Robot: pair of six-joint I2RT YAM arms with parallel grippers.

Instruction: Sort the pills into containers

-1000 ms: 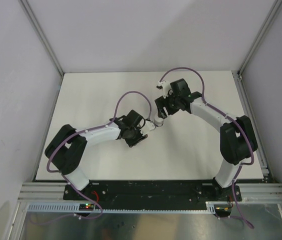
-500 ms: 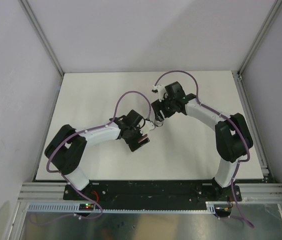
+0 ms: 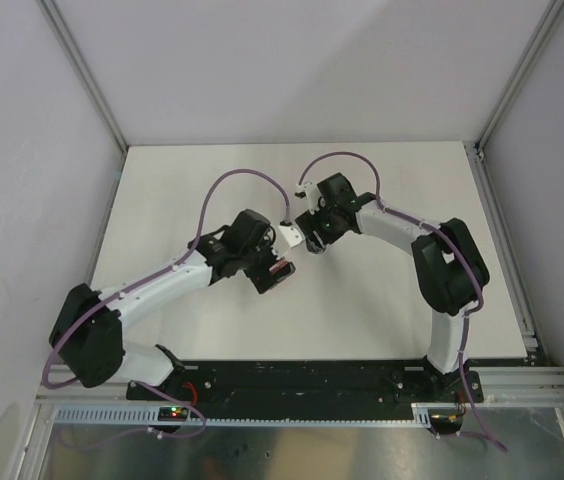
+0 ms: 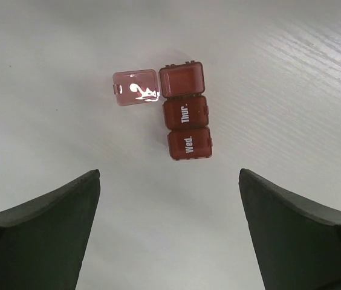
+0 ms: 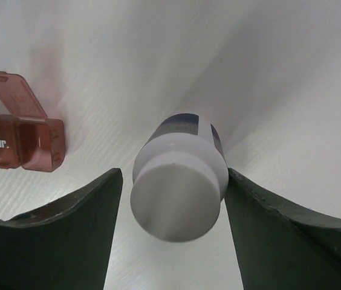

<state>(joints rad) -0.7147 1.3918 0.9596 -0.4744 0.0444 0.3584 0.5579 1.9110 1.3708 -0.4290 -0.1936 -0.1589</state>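
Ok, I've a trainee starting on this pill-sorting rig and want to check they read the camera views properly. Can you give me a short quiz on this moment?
1. True or false: all three lids of the pill box are shut.
2. What does the right gripper hold? A) a loose pill B) the white-capped bottle C) nothing
3. Fill in: the left gripper hangs over the pill box with its jaws ____.
Key: 1 false, the end compartment beside "Thur." has its lid flipped open; 2 C; 3 open.
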